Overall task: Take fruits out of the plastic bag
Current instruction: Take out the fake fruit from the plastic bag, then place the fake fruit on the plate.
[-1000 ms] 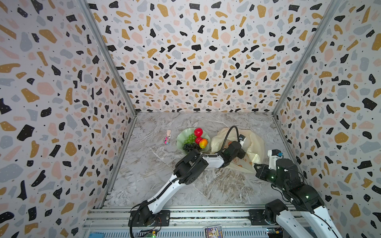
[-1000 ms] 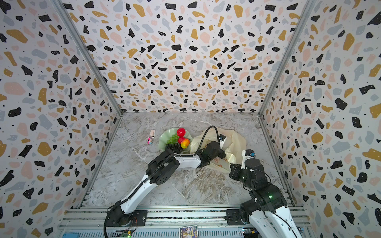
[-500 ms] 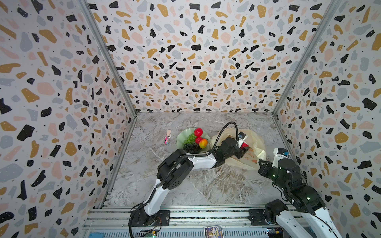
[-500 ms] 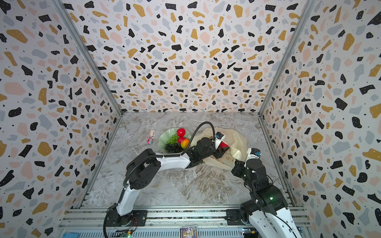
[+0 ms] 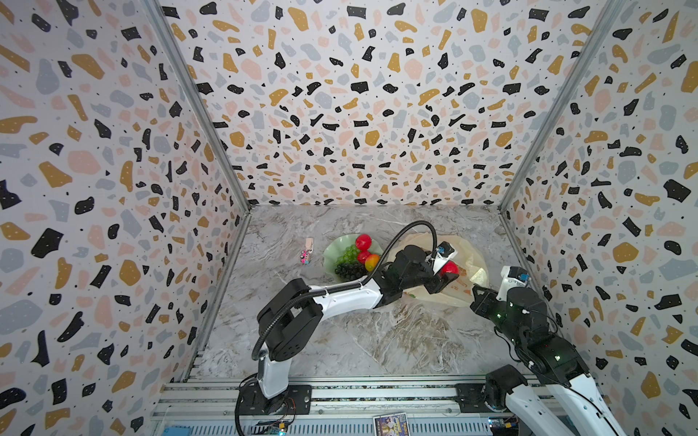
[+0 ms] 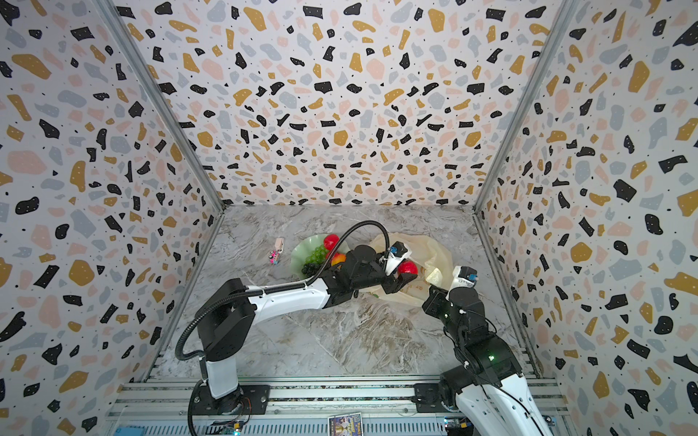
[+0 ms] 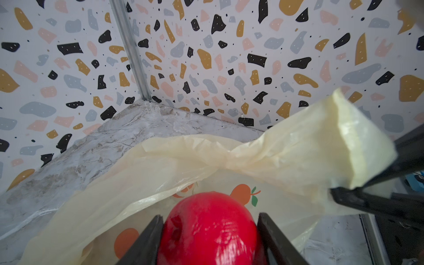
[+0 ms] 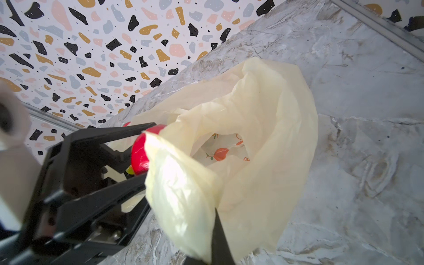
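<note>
Progress: late stage, by my read. Right pincer (image 5: 476,293) clamped on plastic bag (image 5: 470,256) rim at bag's 4 o'clock, holding mouth up. Left pincer (image 7: 210,216) grips red apple (image 5: 448,268) above bag mouth, not yet plated. Pale green plate (image 5: 332,251), bag's 9 o'clock on surface, carries black grapes (image 5: 349,270), green grapes (image 5: 349,253), peach (image 5: 372,261), plated apples (image 5: 363,241). Visible bag interior shows print only. Left, likely: deliver this apple.

**What the cameras cannot settle**

In both top views the left arm (image 5: 340,298) covers the near rim of the plate (image 5: 331,250) and part of the bag (image 5: 468,253). The pink trinket (image 5: 305,256) left of the plate is too small to identify. A bag fold buries the tips of the right gripper (image 5: 476,290). The left wrist frame's edge cuts the apple (image 7: 207,229).
</note>
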### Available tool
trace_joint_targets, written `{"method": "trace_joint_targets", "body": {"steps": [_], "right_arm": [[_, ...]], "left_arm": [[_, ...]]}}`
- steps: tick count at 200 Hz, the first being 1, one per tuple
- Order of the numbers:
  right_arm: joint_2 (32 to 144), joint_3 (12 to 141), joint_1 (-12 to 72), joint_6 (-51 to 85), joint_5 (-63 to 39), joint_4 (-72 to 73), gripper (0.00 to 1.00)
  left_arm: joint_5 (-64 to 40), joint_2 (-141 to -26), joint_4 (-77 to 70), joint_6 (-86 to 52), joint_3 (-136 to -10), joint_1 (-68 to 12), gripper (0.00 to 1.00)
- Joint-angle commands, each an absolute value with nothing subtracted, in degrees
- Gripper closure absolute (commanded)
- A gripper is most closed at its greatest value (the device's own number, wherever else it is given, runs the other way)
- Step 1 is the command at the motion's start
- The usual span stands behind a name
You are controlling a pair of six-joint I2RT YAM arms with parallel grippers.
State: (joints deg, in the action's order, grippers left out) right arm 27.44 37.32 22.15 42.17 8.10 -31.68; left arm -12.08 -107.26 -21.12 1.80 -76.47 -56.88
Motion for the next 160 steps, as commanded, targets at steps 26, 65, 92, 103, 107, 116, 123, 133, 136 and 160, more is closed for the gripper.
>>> {"method": "trace_joint_targets", "body": {"steps": [26, 65, 92, 103, 107, 116, 123, 133, 136, 160], "right_arm": [[27.2, 36.1, 22.4, 42.6, 7.9, -27.7, 0.99], [29.3, 35.2, 22.4, 42.0, 6.3, -25.0, 1.00], [30.7, 34.7, 22.5, 41.4, 5.6, -22.8, 1.00], [31.3, 34.7, 22.4, 41.1, 5.4, -22.1, 1.00], [31.5, 34.8, 22.3, 41.0, 5.2, -21.8, 1.00], [32.0, 34.8, 22.4, 40.8, 4.9, -21.5, 1.00], [32.2, 34.9, 22.4, 40.5, 4.7, -21.3, 1.00], [32.6, 35.0, 22.4, 40.4, 4.6, -21.1, 1.00], [32.6, 35.1, 22.4, 40.3, 4.5, -21.0, 1.00], [32.5, 35.1, 22.5, 40.2, 4.3, -20.9, 1.00]], "left_arm": [[-12.1, -98.2, -19.0, 3.7, -72.9, -57.1, 0.68], [-6.0, -90.5, -15.8, 3.9, -69.5, -55.9, 0.69], [-1.8, -85.6, -14.8, 0.8, -66.6, -52.2, 0.69], [-0.1, -83.9, -14.8, -0.9, -64.9, -49.8, 0.69], [0.8, -83.3, -14.8, -1.8, -64.5, -48.9, 0.69], [2.8, -82.1, -12.9, -3.9, -63.1, -46.4, 0.69], [4.5, -81.7, -12.3, -5.7, -62.2, -44.1, 0.69], [6.2, -81.8, -10.7, -8.3, -61.5, -40.4, 0.70], [6.7, -82.1, -10.0, -9.3, -61.5, -39.2, 0.70], [7.3, -86.2, -4.2, -15.5, -62.9, -30.2, 0.70]]}}
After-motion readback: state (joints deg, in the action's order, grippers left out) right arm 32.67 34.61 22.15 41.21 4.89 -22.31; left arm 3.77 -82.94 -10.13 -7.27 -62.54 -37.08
